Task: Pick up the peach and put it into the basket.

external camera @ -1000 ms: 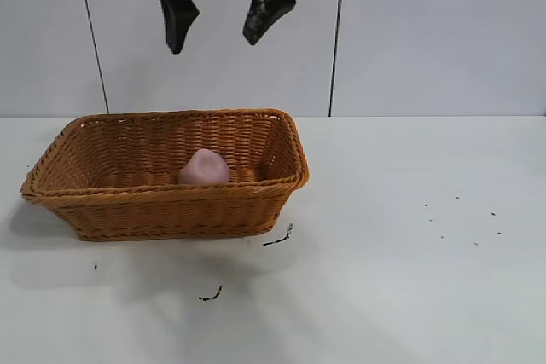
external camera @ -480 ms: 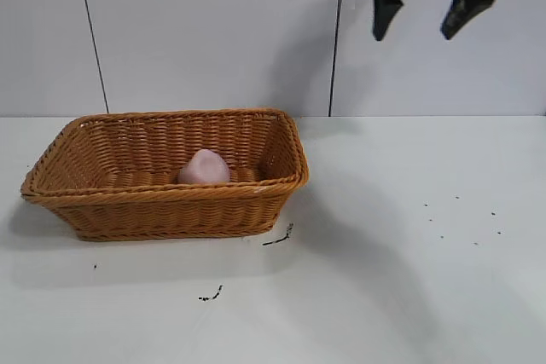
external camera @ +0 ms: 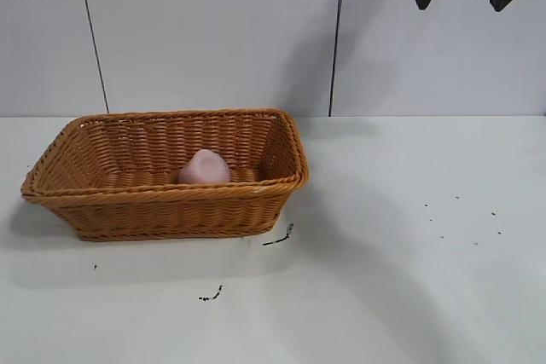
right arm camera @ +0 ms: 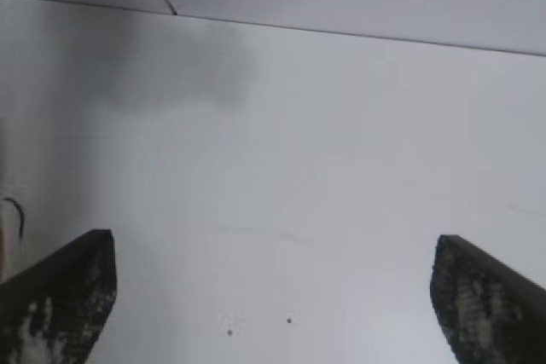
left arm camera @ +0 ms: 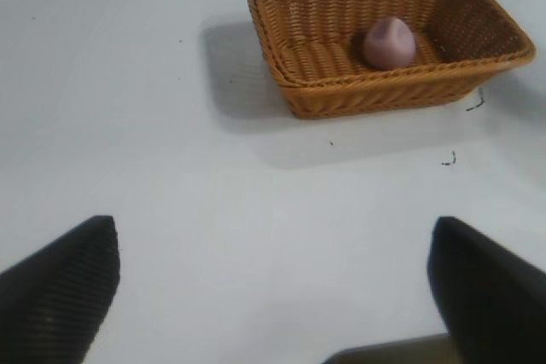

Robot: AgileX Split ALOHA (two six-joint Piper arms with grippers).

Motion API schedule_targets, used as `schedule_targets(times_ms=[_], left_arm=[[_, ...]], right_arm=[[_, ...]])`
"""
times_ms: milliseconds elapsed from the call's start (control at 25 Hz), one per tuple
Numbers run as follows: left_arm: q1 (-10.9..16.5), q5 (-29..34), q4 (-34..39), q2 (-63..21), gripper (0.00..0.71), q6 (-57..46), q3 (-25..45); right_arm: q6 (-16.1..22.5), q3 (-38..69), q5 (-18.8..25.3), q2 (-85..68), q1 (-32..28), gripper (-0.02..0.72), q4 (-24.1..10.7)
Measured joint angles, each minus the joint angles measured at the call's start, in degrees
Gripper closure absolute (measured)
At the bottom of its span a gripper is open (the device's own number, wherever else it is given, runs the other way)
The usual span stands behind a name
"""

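The pale-pink peach point(external camera: 204, 167) lies inside the orange-brown wicker basket point(external camera: 171, 196) on the left half of the table, near its front wall. It also shows in the left wrist view point(left arm camera: 389, 42), inside the basket point(left arm camera: 375, 95). My right gripper point(external camera: 459, 6) is open and empty, high above the table at the upper right, far from the basket. In its own view the right gripper point(right arm camera: 273, 243) looks down on bare table. My left gripper point(left arm camera: 273, 236) is open and empty, well back from the basket, and is out of the exterior view.
The white table point(external camera: 409, 279) has small black scribbles point(external camera: 280, 236) in front of the basket's right corner and several dark specks point(external camera: 461, 219) to the right. A grey panelled wall stands behind.
The open right gripper has swung from above the basket to the right and upward, to the upper right corner. The peach and basket have not moved.
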Motion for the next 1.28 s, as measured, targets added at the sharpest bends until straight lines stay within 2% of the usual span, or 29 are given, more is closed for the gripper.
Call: schedule_targets(times_ms=[320, 600, 960, 1280], left_arm=[[0.0, 0.0, 0.0, 0.0, 0.016, 0.0, 0.0], [0.0, 0.0, 0.0, 0.0, 0.016, 0.0, 0.0], [0.0, 0.0, 0.0, 0.0, 0.016, 0.0, 0.0], [0.0, 0.0, 0.0, 0.0, 0.016, 0.0, 0.0]], right_arm=[[-1.1, 39.3, 0.0, -33.2, 0.0, 0.008, 0.2], [-1.2, 65.6, -9.9, -62.5, 0.0, 0.008, 0.5], [-1.3, 69.0, -10.7, -89.5, 0.0, 0.008, 0.6], [-1.1, 69.0, -10.7, -95.5, 0.0, 0.008, 0.5]])
